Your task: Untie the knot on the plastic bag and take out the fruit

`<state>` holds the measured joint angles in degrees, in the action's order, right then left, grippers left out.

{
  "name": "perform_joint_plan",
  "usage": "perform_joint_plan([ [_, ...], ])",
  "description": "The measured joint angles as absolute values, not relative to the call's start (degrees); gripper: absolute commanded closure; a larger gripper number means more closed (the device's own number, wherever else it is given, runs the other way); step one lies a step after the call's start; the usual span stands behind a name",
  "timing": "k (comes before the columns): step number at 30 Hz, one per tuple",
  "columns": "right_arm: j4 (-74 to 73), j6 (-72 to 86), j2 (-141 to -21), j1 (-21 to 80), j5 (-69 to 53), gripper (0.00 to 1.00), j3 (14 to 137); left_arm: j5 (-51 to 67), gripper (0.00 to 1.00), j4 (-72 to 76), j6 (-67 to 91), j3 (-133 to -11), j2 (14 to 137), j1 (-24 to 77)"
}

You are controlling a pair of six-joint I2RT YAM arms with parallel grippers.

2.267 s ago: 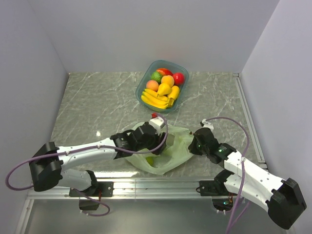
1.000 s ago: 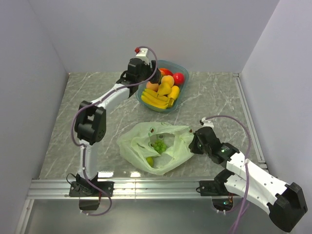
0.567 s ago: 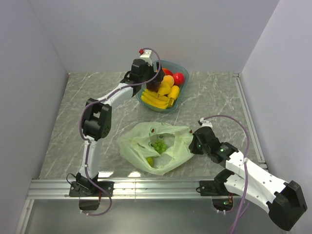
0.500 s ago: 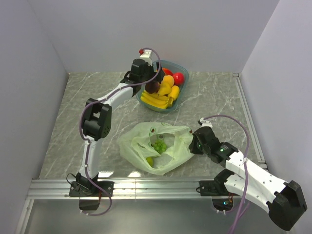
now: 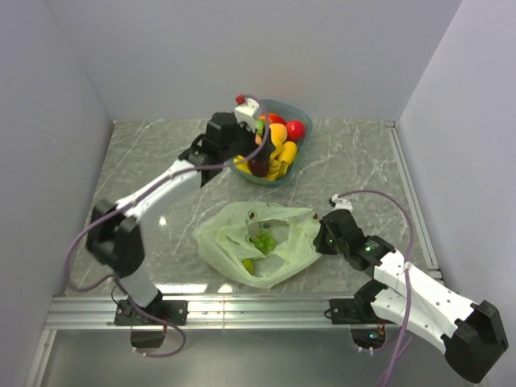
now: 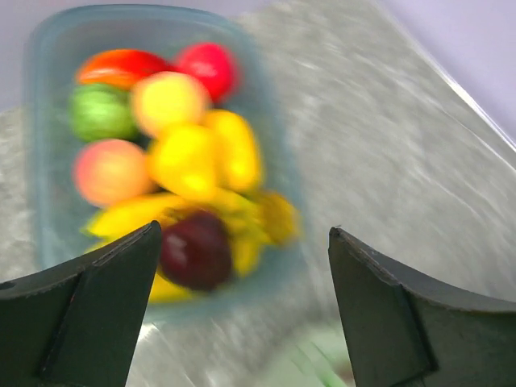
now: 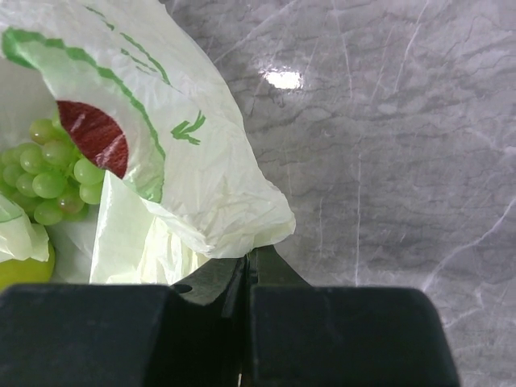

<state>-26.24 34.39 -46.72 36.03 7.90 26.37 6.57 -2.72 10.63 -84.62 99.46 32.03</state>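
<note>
The pale green plastic bag (image 5: pixel 284 256) lies open on the table with no knot showing. Inside it are a green grape cluster (image 5: pixel 263 241) and a small yellow-green fruit (image 5: pixel 247 265). My right gripper (image 5: pixel 323 240) is shut on the bag's right edge (image 7: pixel 242 234), and the grapes (image 7: pixel 50 173) show in that view. My left gripper (image 5: pixel 256 151) is open and empty, above the near edge of the teal bowl (image 5: pixel 305 114). A dark purple plum (image 6: pixel 195 250) lies in the bowl (image 6: pixel 36 161) between my left fingers (image 6: pixel 89 314), on the bananas.
The bowl holds several fruits: a yellow banana bunch (image 5: pixel 246 165), a peach-orange piece (image 6: pixel 109 171), a shiny red round fruit (image 5: pixel 296 129), and green and yellow pieces. Grey walls close in the marble table on three sides. A metal rail (image 5: pixel 258 310) runs along the near edge.
My left gripper carried the plum from the bag to the bowl, let it go there, and has drawn back a little towards the bag. The right gripper has kept its hold.
</note>
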Motion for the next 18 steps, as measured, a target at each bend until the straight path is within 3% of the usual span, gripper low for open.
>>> perform_joint_plan([
  [8, -26.26, 34.44, -46.09, 36.03, 9.15, 1.00, 26.37, 5.63, 0.21, -11.25, 7.20, -69.47, 79.05, 49.04],
  [14, -26.24, 34.48, -46.24, 36.03, 9.52, 1.00, 26.37, 0.99, 0.29, -15.84, 9.47, -60.14, 77.56, 56.84],
  [18, -26.22, 34.65, -46.65, 36.03, 9.52, 1.00, 26.37, -2.17, 0.29, -18.83, 10.17, -59.68, 80.84, 60.18],
])
